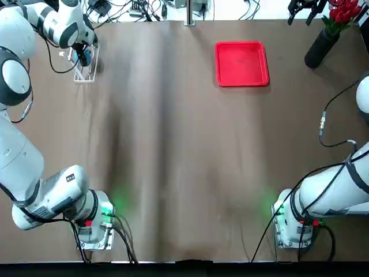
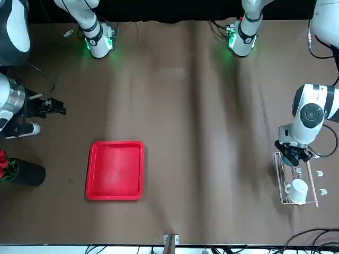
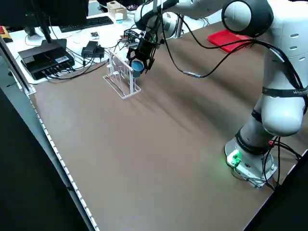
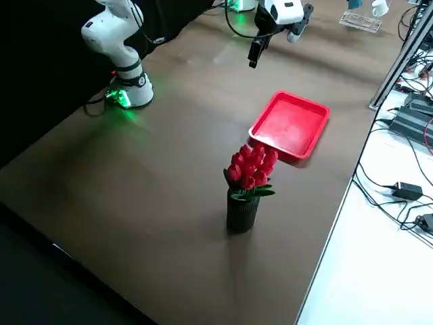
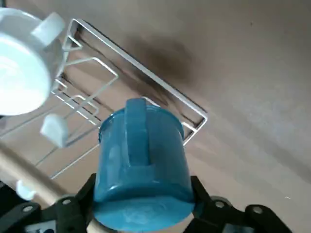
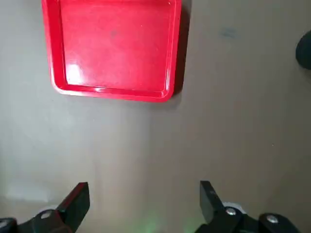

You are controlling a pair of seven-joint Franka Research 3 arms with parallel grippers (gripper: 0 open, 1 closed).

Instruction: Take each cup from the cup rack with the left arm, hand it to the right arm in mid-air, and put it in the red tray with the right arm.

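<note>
My left gripper [image 5: 143, 190] is shut on the light blue cup [image 5: 142, 160], at the far left of the table. In the left side view the light blue cup [image 3: 137, 66] hangs close beside the top of the cup rack [image 3: 121, 79]; whether it still touches a peg I cannot tell. The white cup [image 2: 297, 190] sits on the cup rack [image 2: 312, 191]. Far right, my right gripper [image 2: 57, 109] hovers open and empty, with the red tray [image 6: 112, 46] lying empty below and ahead of it. The red tray [image 1: 242, 63] is at the back, right of centre.
A black vase [image 1: 320, 46] with red flowers stands at the far right corner, close to the tray. Cables and power bricks [image 3: 48, 55] lie on the white bench beyond the table's far edge. Both arm bases [image 1: 92, 222] sit at the near edge.
</note>
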